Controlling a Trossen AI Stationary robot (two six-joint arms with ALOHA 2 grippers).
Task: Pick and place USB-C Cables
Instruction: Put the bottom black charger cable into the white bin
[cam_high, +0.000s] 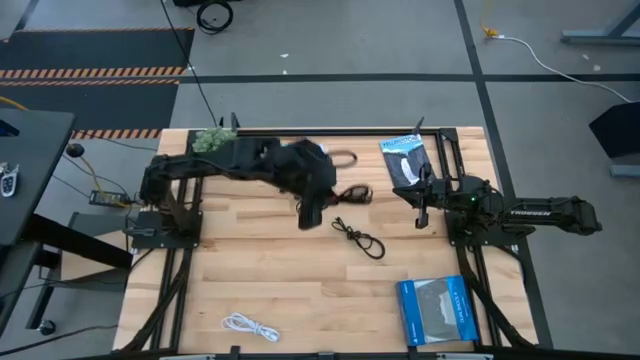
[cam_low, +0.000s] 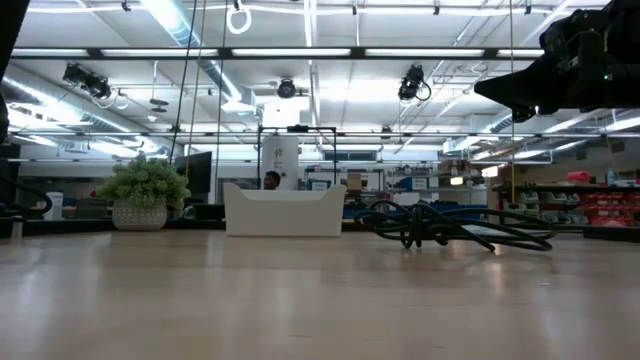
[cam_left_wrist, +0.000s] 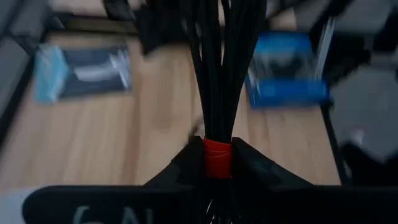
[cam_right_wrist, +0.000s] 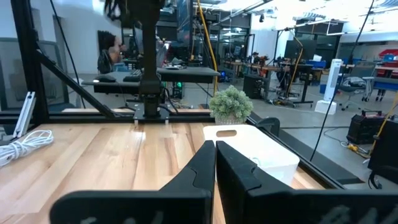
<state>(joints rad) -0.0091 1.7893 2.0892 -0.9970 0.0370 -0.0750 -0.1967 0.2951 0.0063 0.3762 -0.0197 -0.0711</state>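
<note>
Pale butcher-block wood forms the table (cam_high: 300, 290), its planks running left to right inside a black frame.

Near edge: white cable bundle (cam_high: 250, 326) lies coiled at the front, left of centre. A flat blue packet (cam_high: 435, 312) lies at the front right corner.

Mid table: a loose black cable (cam_high: 360, 238) lies on the wood at centre, seen in the low view as a dark tangle (cam_low: 450, 228). Left pincer (cam_high: 310, 212) hangs over the table just left of it. In the left wrist view the fingers (cam_left_wrist: 186, 165) are clamped on a black cable bundle with a red tie (cam_left_wrist: 217, 157), gripped at the tie, strands fanning outward. Right pincer (cam_high: 421, 213) sits at the right side, level with the loose cable; fingers (cam_right_wrist: 202, 165) pressed together, nothing between them.

Far side: a second packet (cam_high: 405, 158), blue-edged with a dark face, lies at the back right. White rectangular tray (cam_low: 285, 212) stands at the back edge; from above it is mostly hidden under the left arm, and the contents cannot be seen. Small potted plant (cam_high: 213, 138) stands at the back left corner.

Room: grey floor with dark tape lines and a hazard-striped mat beyond the table; the low view shows ceiling strip lights, shelving and a person far behind the tray.
</note>
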